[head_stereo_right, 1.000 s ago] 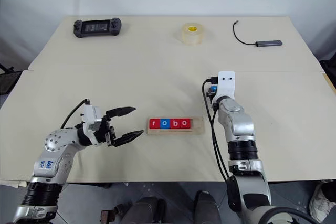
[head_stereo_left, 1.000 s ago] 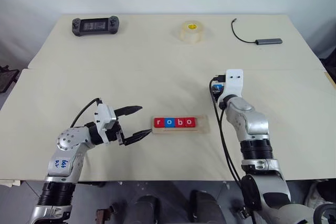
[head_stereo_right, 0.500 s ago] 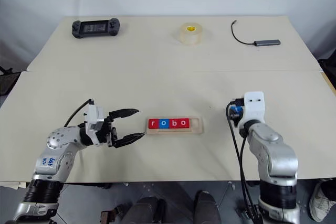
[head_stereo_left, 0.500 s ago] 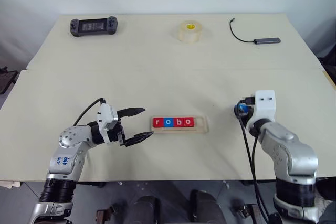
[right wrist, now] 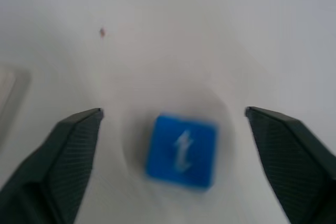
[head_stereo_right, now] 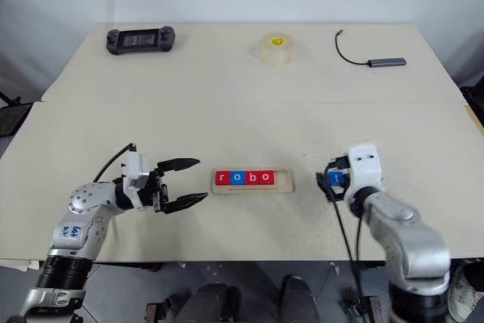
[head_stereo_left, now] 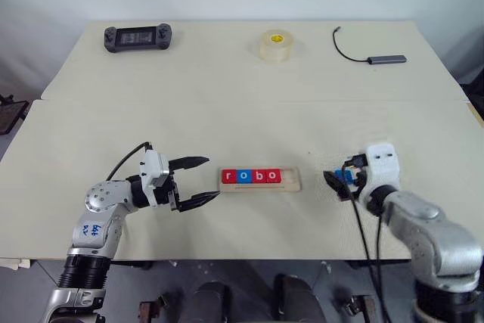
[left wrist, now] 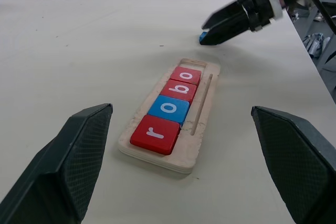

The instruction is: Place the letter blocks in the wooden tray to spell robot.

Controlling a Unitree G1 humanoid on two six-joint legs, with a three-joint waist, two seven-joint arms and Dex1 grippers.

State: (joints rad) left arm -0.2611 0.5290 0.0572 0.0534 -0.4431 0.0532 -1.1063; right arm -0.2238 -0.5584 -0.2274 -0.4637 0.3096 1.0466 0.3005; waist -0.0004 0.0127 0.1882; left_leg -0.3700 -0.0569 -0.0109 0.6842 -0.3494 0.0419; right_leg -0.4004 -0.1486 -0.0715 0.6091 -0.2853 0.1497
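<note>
The wooden tray (head_stereo_left: 293, 180) lies near the front middle of the table. Its slot holds a red r (head_stereo_left: 230, 177), a blue o (head_stereo_left: 243, 177), a red b (head_stereo_left: 259, 177) and a red o (head_stereo_left: 273, 177), and the slot's right end is bare. To the right of the tray, a blue t block (right wrist: 181, 150) lies flat on the table, apart from both black fingers (right wrist: 68, 166) of my open right gripper (head_stereo_left: 337, 184). My left gripper (head_stereo_left: 198, 181) stands open and empty just left of the tray, pointing at it.
A black game controller (head_stereo_left: 137, 36) sits at the far left. A roll of clear tape (head_stereo_left: 275, 45) is at the far middle, and a cable with a grey hub (head_stereo_left: 387, 59) at the far right. A seam crosses the table's width.
My right arm drew back toward the table's front and to the right with the blue t block. Its gripper then opened, and the block now lies on the table. The left arm stayed put.
</note>
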